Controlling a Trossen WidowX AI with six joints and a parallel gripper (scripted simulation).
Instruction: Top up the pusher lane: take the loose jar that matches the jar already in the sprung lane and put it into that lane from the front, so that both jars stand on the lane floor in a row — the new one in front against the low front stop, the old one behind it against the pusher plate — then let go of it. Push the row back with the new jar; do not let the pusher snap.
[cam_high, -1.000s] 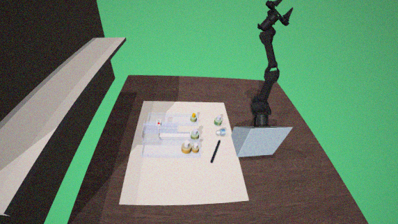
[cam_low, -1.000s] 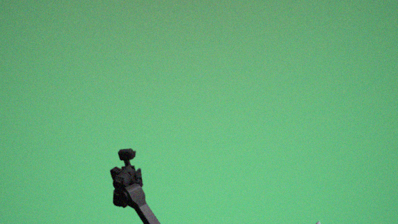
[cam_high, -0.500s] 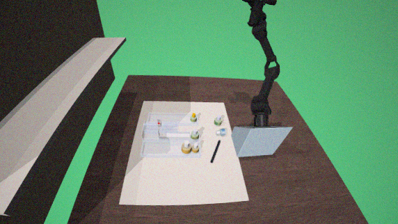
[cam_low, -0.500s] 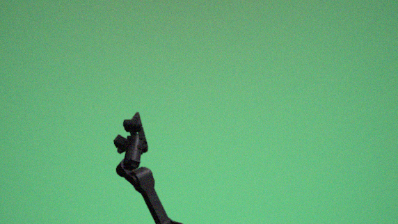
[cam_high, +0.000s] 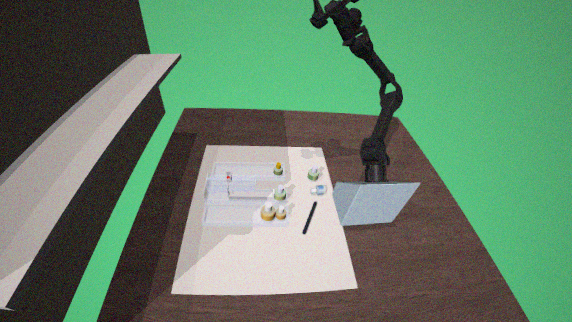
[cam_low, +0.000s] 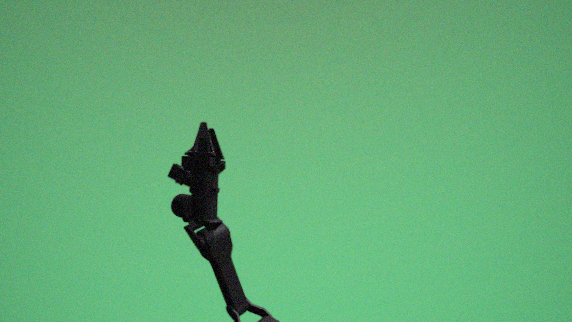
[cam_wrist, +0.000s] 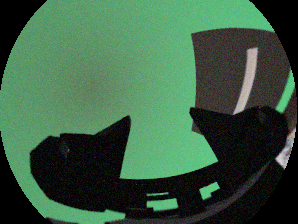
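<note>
My gripper (cam_low: 206, 131) (cam_wrist: 160, 113) is open and empty. It points upward, high above the table, and in the top view its fingers are cut off by the top edge. On the white mat (cam_high: 260, 260) are three clear lanes. The middle lane (cam_high: 240, 190) holds a green jar with a white lid (cam_high: 280, 192) at its front. A matching loose green jar (cam_high: 313, 173) stands upright on the mat to the right of the lanes. A red mark (cam_high: 229, 176) shows at the back of the lanes.
The far lane holds a yellow jar (cam_high: 278, 169). The near lane holds two amber jars (cam_high: 268, 211) (cam_high: 281, 213). A blue jar (cam_high: 318, 190) lies on its side. A black stick (cam_high: 309, 217) lies on the mat. A grey box (cam_high: 372, 200) stands by the arm's base (cam_high: 375, 167).
</note>
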